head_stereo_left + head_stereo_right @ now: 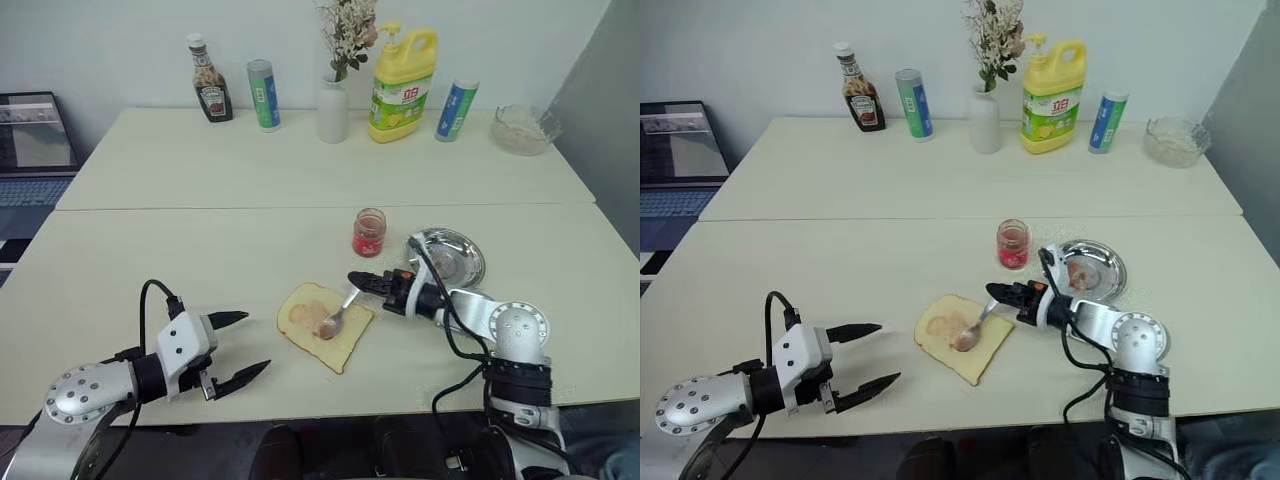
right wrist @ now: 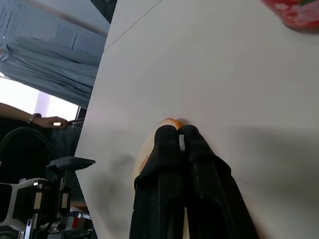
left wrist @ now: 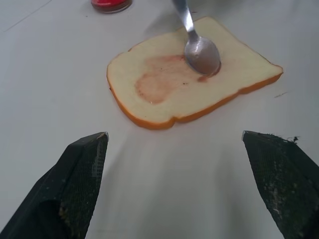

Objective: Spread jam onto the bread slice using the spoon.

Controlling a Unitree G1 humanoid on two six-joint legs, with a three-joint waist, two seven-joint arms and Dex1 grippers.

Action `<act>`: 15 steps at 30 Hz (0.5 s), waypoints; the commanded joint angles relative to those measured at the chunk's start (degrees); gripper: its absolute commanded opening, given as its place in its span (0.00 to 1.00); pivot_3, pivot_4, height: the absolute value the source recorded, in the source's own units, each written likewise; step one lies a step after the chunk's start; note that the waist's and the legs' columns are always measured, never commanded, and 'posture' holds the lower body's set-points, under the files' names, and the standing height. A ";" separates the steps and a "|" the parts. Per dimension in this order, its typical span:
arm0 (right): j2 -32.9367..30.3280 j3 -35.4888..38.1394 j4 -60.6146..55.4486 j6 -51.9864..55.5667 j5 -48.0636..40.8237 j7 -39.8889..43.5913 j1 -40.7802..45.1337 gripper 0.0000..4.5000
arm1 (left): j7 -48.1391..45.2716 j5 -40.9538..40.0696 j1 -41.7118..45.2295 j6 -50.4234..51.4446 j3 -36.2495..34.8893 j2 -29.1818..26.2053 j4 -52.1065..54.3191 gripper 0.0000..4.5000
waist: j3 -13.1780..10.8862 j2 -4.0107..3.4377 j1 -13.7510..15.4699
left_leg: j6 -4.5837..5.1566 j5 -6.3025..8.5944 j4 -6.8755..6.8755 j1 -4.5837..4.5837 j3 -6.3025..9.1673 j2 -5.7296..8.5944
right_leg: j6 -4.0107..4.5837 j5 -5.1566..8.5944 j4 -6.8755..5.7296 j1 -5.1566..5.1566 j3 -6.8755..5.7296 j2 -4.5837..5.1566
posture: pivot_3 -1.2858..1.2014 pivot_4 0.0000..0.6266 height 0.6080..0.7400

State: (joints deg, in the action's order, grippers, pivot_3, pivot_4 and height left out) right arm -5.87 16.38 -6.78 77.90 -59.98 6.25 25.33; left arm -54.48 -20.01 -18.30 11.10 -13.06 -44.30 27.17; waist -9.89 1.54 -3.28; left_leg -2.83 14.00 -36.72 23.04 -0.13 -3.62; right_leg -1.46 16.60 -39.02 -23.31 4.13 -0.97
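We work at a pale table [image 1: 200,250] set against a light wall, with a ketchup bottle [image 1: 209,79], two cans, a vase, a yellow detergent bottle [image 1: 403,84] and a glass bowl lined up along its far edge. The bread [image 1: 323,323] lies flat near the front edge, between our two arms, with a thin reddish smear of jam [image 3: 162,82] on the half toward our left. The jam jar [image 1: 369,232] stands just behind the bread, and a steel dish [image 1: 450,257] sits near it on the right. Our right gripper [image 1: 358,280] has its fingers closed on the handle of the spoon [image 1: 336,314]; the handle runs down and to the left from the jaws, and the bowl rests on the bread, at the right end of the smear. The long axis of the spoon lies diagonally across the slice, from the far right corner toward the centre. The right gripper sits just past the far right corner of the bread, so we judge it the arm that does the spreading. Our left gripper [image 1: 238,347] hovers near the left side of the slice with its jaws wide apart and nothing between them; the bread lies ahead of those jaws and slightly to the right. We judge that the next stroke calls for dragging the spoon bowl across the bare crumb on the right and near side, keeping the bowl flat against the surface.
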 commanded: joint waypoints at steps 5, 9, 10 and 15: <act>3.67 6.35 -1.03 -1.99 -5.95 -7.50 3.72 0.00 | 0.06 -0.90 0.30 1.23 -0.46 -0.90 3.40 1.00 | -0.01 -0.01 -0.27 | 0.00 0.00 0.01 0.00 0.03 -0.04 | -0.09 0.06 -0.01 -0.02 -0.01 -0.05 | 0.52 0.24 1.00; 6.39 5.65 0.79 -5.88 -4.20 -9.51 5.64 0.00 | 0.23 -1.27 0.36 2.46 -0.39 -0.97 4.55 1.00 | -0.01 -0.02 -0.50 | 0.00 0.00 0.02 0.00 0.02 -0.06 | -0.10 0.06 -0.02 -0.03 0.00 -0.06 | 0.52 0.24 1.00; 7.08 4.64 1.66 -7.31 -3.02 -9.25 5.91 0.00 | 0.25 -1.19 0.41 2.61 -0.29 -0.96 4.68 1.00 | -0.01 -0.02 -0.50 | 0.00 0.00 0.02 0.00 0.02 -0.05 | -0.09 0.06 -0.02 -0.03 0.00 -0.06 | 0.52 0.24 1.00; 8.40 -0.23 3.95 -10.58 0.95 -7.21 4.50 0.00 | -0.16 -1.03 0.42 3.06 0.17 -1.02 5.09 1.00 | -0.01 -0.02 -0.55 | 0.00 0.00 0.04 0.01 0.01 -0.04 | -0.07 0.05 0.00 -0.03 0.00 -0.04 | 0.52 0.24 1.00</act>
State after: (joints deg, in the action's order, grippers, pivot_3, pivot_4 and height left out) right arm 2.22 17.92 -2.05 68.21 -59.37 -2.48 30.25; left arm -54.47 -20.27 -18.11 14.49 -13.00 -44.78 30.15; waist -9.90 1.52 -3.82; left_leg -2.83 14.00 -36.69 23.04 -0.12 -3.66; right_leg -1.53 16.65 -39.01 -23.34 4.14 -1.01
